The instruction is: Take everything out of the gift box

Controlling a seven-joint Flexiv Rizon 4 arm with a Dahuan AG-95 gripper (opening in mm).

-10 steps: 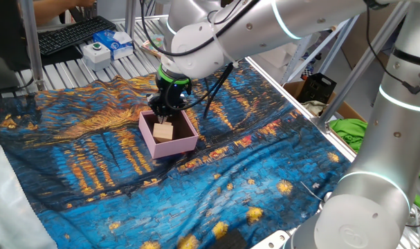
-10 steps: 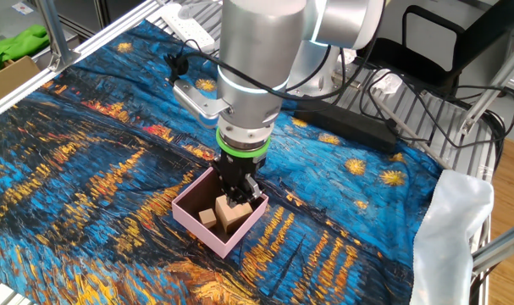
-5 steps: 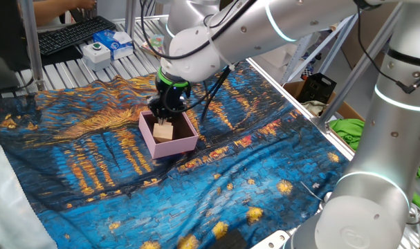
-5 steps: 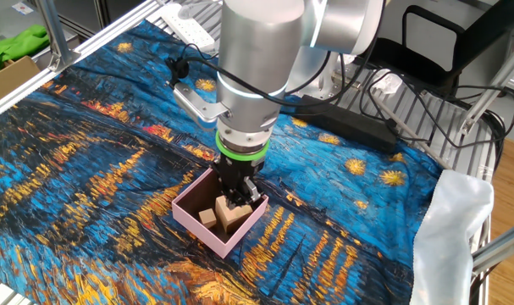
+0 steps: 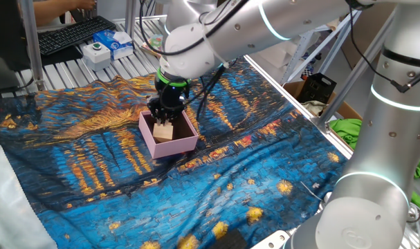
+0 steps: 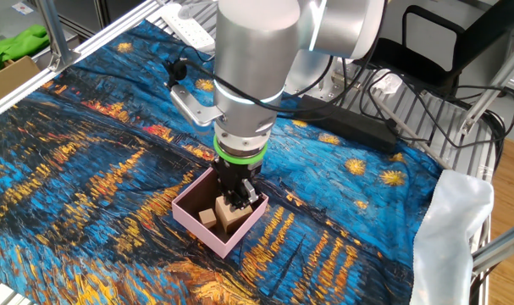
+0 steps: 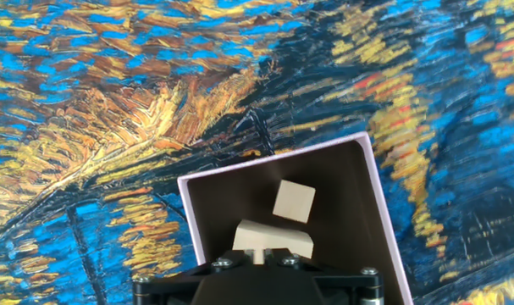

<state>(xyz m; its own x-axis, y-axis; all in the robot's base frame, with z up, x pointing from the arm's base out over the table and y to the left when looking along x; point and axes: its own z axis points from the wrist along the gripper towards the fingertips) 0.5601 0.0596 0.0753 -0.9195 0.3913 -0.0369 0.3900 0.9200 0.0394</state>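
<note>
Poised straight down inside the gift box (image 6: 193,222), the end effector (image 6: 233,202) sits on top of the larger block (image 6: 231,219), its fingers drawn nearly together; whether they pinch the block or merely rest against it I cannot tell, since the hand view shows only a pale stub at the block's near edge under the black housing. To do this step well, the jaws should straddle the larger block squarely across two flat faces before any lift, then rise vertically so the block clears the low pink wall. The small cube (image 7: 294,202) lies just beside the block on the dark floor, close enough to be nudged. Beyond the box, the painted cloth (image 5: 92,159) covering the counter is rumpled, and the box could slide. Farther off lie a blue-and-white carton (image 5: 120,43) and a keyboard (image 5: 71,33).
</note>
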